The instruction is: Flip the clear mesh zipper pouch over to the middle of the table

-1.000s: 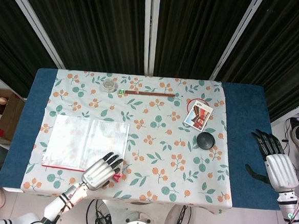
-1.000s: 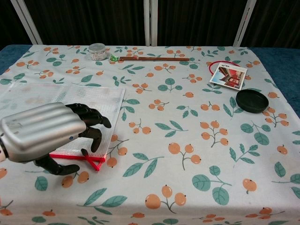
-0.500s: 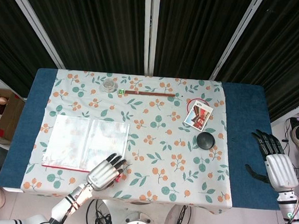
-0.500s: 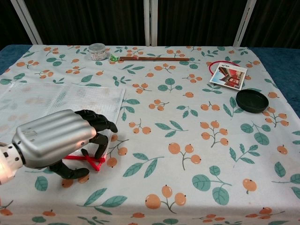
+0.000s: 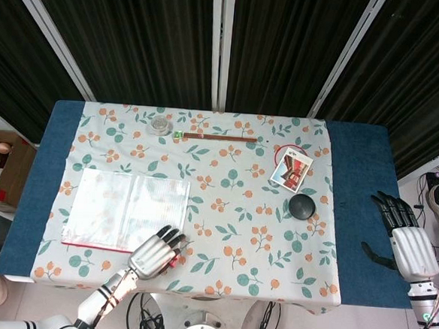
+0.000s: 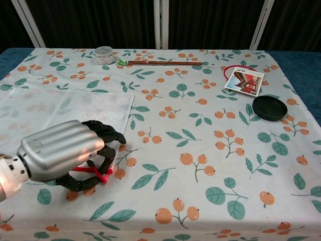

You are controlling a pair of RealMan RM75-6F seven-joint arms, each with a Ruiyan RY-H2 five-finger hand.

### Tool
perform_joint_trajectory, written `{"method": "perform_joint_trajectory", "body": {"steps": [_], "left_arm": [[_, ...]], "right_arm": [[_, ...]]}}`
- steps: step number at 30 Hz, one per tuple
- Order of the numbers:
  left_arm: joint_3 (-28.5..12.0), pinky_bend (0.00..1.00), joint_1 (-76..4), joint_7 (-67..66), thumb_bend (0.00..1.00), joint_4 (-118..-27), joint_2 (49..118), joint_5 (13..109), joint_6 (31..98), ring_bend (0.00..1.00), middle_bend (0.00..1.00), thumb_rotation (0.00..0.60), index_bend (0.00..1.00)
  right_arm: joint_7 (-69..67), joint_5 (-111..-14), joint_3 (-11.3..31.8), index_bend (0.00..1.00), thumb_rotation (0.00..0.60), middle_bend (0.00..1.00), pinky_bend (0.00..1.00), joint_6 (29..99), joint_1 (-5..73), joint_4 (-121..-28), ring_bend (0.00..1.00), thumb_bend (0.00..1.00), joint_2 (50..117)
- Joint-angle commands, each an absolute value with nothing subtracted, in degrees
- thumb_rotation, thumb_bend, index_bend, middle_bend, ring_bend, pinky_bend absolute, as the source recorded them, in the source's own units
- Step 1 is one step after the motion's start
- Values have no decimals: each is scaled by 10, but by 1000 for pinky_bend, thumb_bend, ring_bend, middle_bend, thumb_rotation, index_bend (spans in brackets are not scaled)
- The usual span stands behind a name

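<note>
Head view. Tabletop (image 5: 350,241) covered with a leaf-and-orange printed cloth, blue showing at both ends. Clear mesh zipper pouch with red zipper edge (image 5: 126,209) lying flat on the left side, well left of the middle, red edge toward the near side. Left hand (image 5: 154,253) placed over the pouch's near right corner, fingers curled down onto it; a purchase point, judged, though lifting that corner would let the pouch hinge over leftward, away from the middle. Right hand (image 5: 406,241) parked off the cloth at the far right end, fingers apart, holding nothing, well clear of the work. Elsewhere, all on the far or right part: small round clear jar (image 5: 160,124), long brown stick (image 5: 220,137), red ring (image 5: 287,152) with a printed card (image 5: 291,170) lying on it, black round lid (image 5: 302,207). None in the pouch's likely landing area.

Chest view. Left hand (image 6: 67,153) seen close, fingers (image 6: 108,131) bent over the red corner of the pouch (image 6: 60,108), thumb tucked beneath; red zipper edge visible between them, slightly raised off the cloth. Grip judged as a pinch on the corner. Rest of the pouch flat. Flip not yet done. Right hand not shown here. Risk noted: thin, limp mesh may slip from a corner pinch or fold on itself mid-turn.
</note>
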State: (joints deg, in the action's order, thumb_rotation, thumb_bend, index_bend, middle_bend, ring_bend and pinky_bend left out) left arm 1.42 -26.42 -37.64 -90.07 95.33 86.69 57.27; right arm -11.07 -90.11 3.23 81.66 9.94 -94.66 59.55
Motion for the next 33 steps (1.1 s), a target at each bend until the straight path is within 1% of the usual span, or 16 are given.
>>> {"method": "perform_joint_trajectory", "body": {"steps": [1, 5, 10, 14, 22, 28, 33], "left_arm": [[16, 160, -265, -374, 333, -899, 954, 868, 576, 118, 167, 600, 575], [21, 160, -266, -365, 335, -895, 957, 873, 584, 118, 180, 600, 598], [25, 160, -263, -359, 382, -896, 957, 878, 598, 118, 185, 600, 609], [25, 160, -253, -348, 390, -903, 953, 889, 631, 119, 196, 600, 616], [31, 165, -228, -327, 405, -916, 947, 938, 713, 165, 260, 600, 647], [34, 198, -204, -340, 398, -931, 944, 979, 778, 240, 347, 600, 670], [29, 246, -186, -368, 393, -952, 945, 1004, 821, 296, 396, 600, 681]], "right_arm": [[-111, -901, 32, 0, 600, 10, 0, 817, 99, -947, 0, 186, 595], [-112, -901, 32, 0, 600, 10, 0, 816, 100, -946, 0, 185, 595], [-112, -903, 32, 0, 600, 10, 0, 817, 101, -947, 0, 186, 595], [-111, -905, 33, 0, 600, 10, 0, 818, 101, -949, 0, 185, 594], [-106, -917, 34, 0, 600, 10, 0, 806, 115, -955, 0, 186, 593], [-93, -949, 46, 0, 600, 19, 0, 750, 172, -986, 0, 185, 582], [-88, -963, 67, 22, 600, 42, 0, 653, 256, -1019, 0, 185, 582]]}}
